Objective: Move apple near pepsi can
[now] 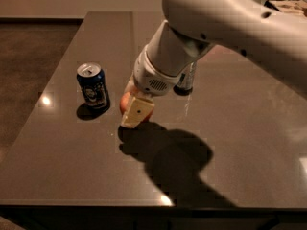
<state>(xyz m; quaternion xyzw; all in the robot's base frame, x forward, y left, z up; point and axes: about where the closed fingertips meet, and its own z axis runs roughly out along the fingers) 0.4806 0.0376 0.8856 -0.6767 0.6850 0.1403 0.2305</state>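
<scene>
Dk glossy tbl [249, 128], brn carpet [29, 71].

The pepsi can [93, 86] stands upright on the left part of the dark desk [62, 152]. It is short and dark blue with white and red markings, and its silver top with the pull tab faces up. The apple [125, 102] sits just to the can's right, close to it but with a narrow gap between them. Only an orange-red curve of the apple shows. The rest is hidden behind the cream finger of the tool [130, 111], which grips it from above. Whether the apple rests on the desk cannot be told.
</scene>
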